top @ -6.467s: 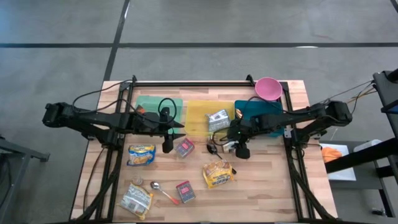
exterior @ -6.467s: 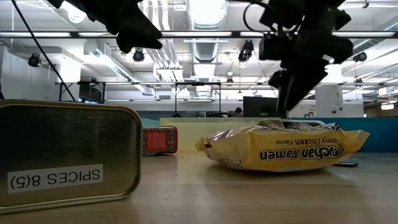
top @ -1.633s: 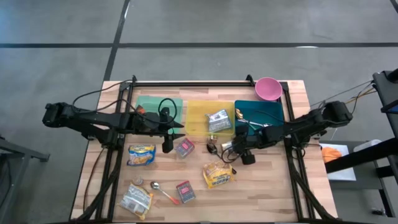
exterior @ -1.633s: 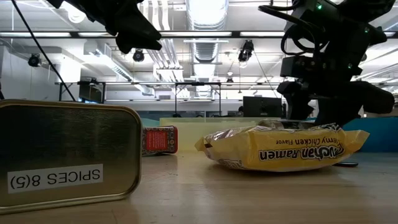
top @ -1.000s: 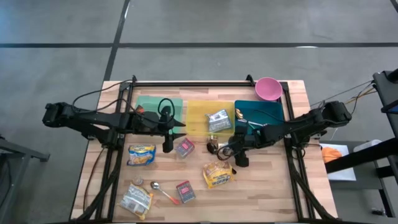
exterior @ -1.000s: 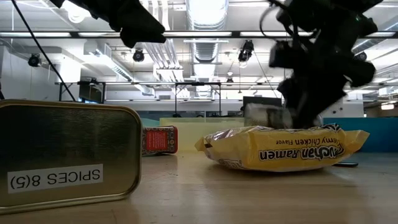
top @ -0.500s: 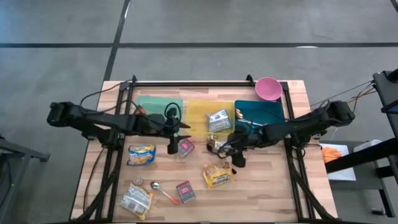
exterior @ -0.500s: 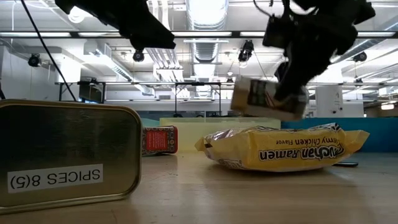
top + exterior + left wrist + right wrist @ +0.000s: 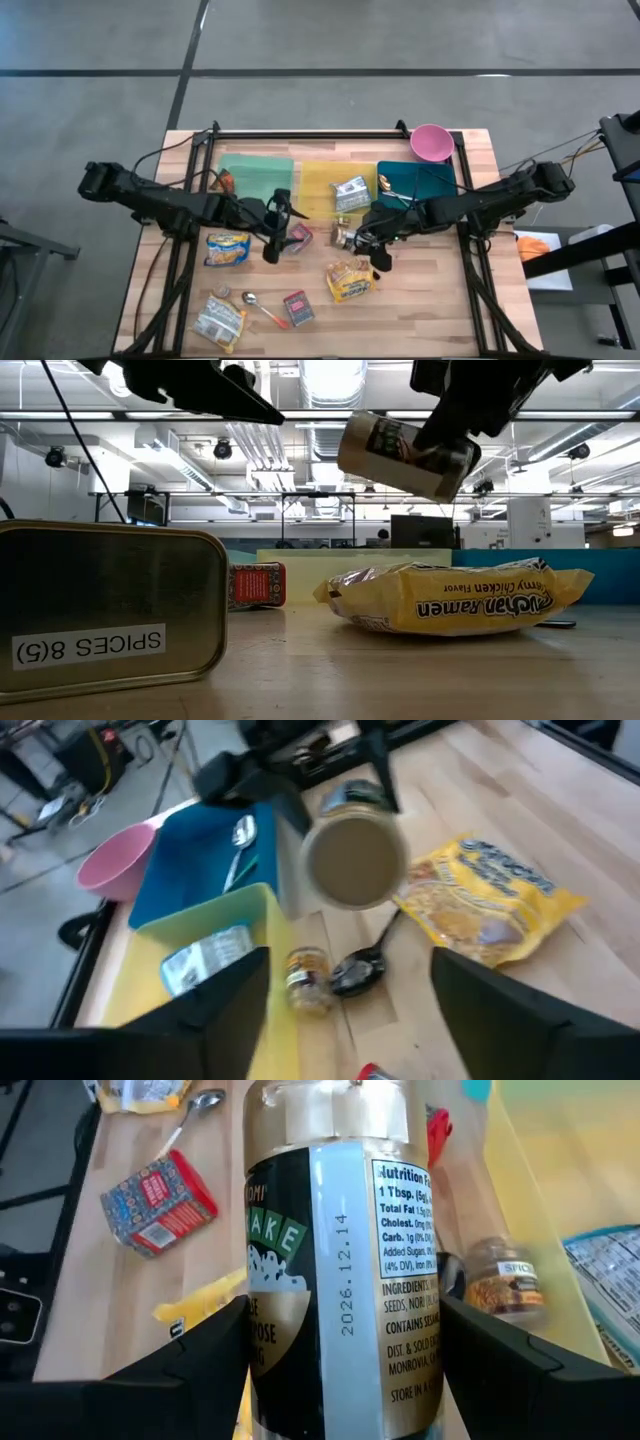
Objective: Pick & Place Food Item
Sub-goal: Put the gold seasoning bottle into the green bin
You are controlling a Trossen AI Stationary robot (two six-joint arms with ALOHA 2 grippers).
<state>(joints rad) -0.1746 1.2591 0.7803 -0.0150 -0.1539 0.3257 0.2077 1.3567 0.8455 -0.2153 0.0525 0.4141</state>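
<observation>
While its base shows in the left wrist view, seasoning jar [image 9: 404,452] clamped in right end effector [image 9: 352,238], left end effector [image 9: 283,232] spread empty.

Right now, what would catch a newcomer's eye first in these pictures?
The jar hanging tilted in the air, clamped in the right pincer above the ramen pack near the table's middle. Next, the big spice tin close to the low camera, and the left pincer hovering over a small red tin.

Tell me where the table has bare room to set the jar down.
Right tool holds the jar aloft. Bare wood lies right of the ramen packet, toward the table edge. Green mat looks mostly empty. Crowded: the middle, around the red box, the left tool and the yellow tray.
</observation>
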